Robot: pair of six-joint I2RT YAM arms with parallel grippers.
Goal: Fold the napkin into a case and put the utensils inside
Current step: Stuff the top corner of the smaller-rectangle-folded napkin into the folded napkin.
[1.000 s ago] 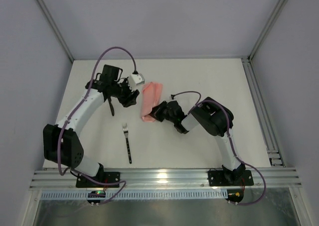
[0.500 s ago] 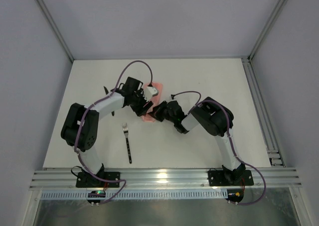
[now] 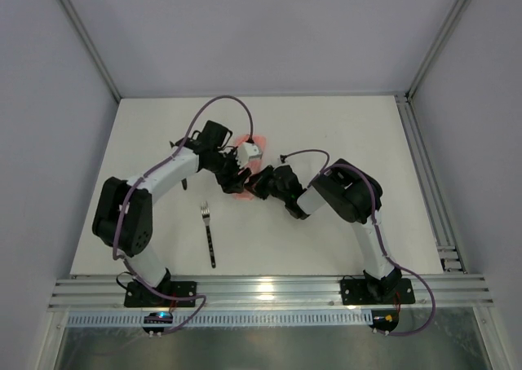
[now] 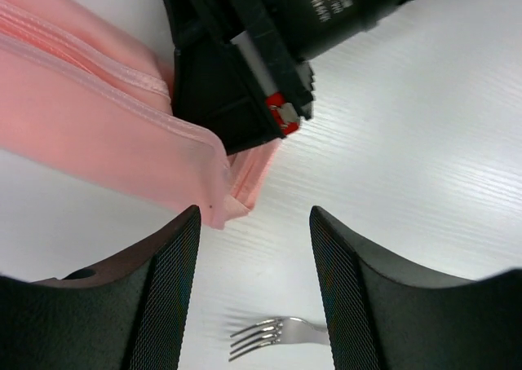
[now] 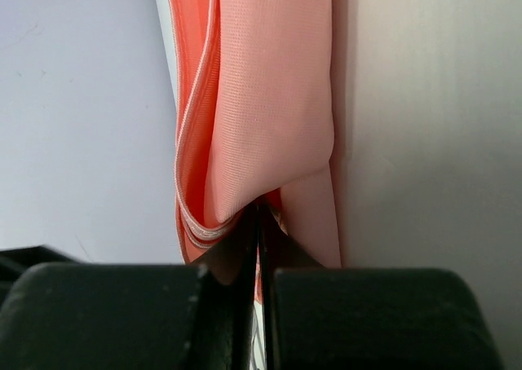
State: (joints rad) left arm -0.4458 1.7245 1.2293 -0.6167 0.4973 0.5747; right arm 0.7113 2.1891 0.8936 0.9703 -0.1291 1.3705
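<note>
The pale-pink case (image 3: 238,192) lies folded at mid-table, mostly covered by both grippers in the top view. My right gripper (image 3: 259,182) is shut on its near edge; in the right wrist view the jaws (image 5: 259,223) pinch the cloth layers of the case (image 5: 269,101). My left gripper (image 3: 232,177) hovers open and empty over the case's near left corner (image 4: 208,199), its fingers (image 4: 167,305) wide apart. The fork (image 3: 210,233) lies on the table nearer the arms, with its tines (image 4: 265,337) between the left fingers' view. The knife (image 3: 185,182) peeks out beside the left arm.
The right gripper's black body (image 4: 236,68) sits close to the right of the left gripper. White tabletop (image 3: 342,125) extends to the right. Aluminium frame rails (image 3: 432,191) run along the right side and the near edge.
The left arm has swung right from beside the knife to the case's near end, next to the right gripper. The right gripper has stayed shut on the case.
</note>
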